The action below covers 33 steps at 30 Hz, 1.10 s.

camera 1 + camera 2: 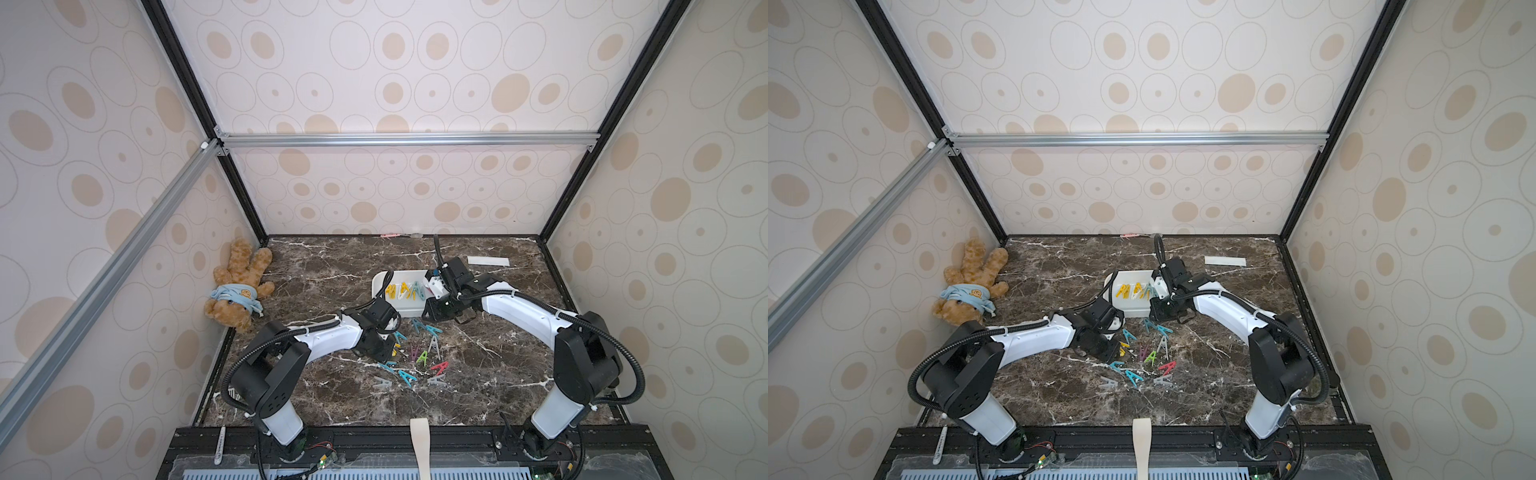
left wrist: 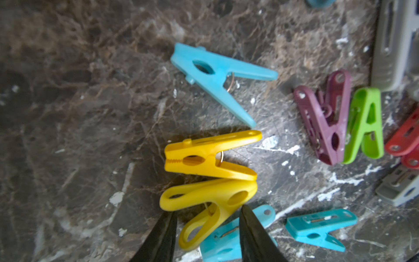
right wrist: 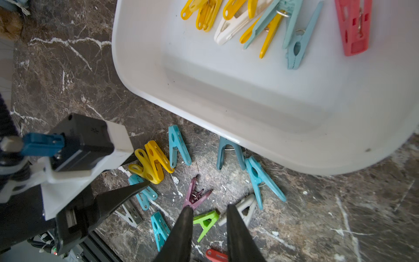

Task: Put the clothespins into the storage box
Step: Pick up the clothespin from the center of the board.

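The white storage box [image 1: 380, 282] [image 3: 127, 68] stands mid-table with several yellow, white, teal and red clothespins [image 1: 405, 291] [image 3: 267, 22] inside. More loose clothespins [image 1: 419, 357] [image 1: 1150, 357] lie on the marble in front of it. My left gripper [image 2: 207, 209] [image 1: 384, 353] is low at the pile's left edge. It is open, with a finger on each side of a yellow clothespin [image 2: 217, 195] lying on the table. My right gripper [image 3: 209, 206] [image 1: 430, 313] hovers by the box's near right corner. It is open with a narrow gap and holds nothing; a green clothespin [image 3: 206, 221] lies below it.
A teddy bear [image 1: 237, 286] lies against the left wall. A flat white paper strip [image 1: 488, 261] sits at the back right, and a small pink item [image 1: 390, 235] lies at the back wall. A beige strap [image 1: 419, 436] hangs over the front edge.
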Tool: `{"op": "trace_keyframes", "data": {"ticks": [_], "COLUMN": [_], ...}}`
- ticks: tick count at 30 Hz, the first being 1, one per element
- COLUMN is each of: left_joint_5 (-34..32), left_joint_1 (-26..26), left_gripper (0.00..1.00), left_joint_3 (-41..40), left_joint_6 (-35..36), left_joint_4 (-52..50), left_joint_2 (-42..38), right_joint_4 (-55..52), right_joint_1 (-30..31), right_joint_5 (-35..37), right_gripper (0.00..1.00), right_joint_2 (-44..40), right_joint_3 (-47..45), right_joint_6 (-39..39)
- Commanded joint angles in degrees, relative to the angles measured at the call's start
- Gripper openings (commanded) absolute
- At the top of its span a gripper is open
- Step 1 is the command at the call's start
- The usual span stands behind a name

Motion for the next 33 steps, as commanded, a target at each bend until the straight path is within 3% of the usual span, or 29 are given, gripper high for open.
{"op": "trace_keyframes", "data": {"ticks": [1, 17, 21, 33], "left_joint_5": [-0.6, -0.4, -0.5, -1.8], "left_joint_1": [-0.5, -1.1, -1.1, -0.6], "left_gripper": [0.42, 0.2, 0.1, 0.04], "left_joint_3": [1.9, -0.5, -1.2, -2.2], "left_joint_6": [2.4, 0.5, -0.1, -2.8], "left_joint_4": [0.1, -1.2, -1.3, -2.1], "left_joint_2": [1.4, -1.0, -2.1, -9.1], "right_joint_4": [-1.6, -1.3, -1.2, -1.2], "right_joint_1": [0.3, 0.3, 0.3, 0.8], "right_joint_5": [0.6, 0.3, 0.1, 0.8], "right_gripper": [0.29, 0.28, 0.28, 0.28], "right_joint_2": [-1.6, -1.5, -1.7, -3.0], "right_joint_3": [0.2, 0.0, -0.2, -0.4], "right_joint_6": [0.2, 0.0, 0.1, 0.6]}}
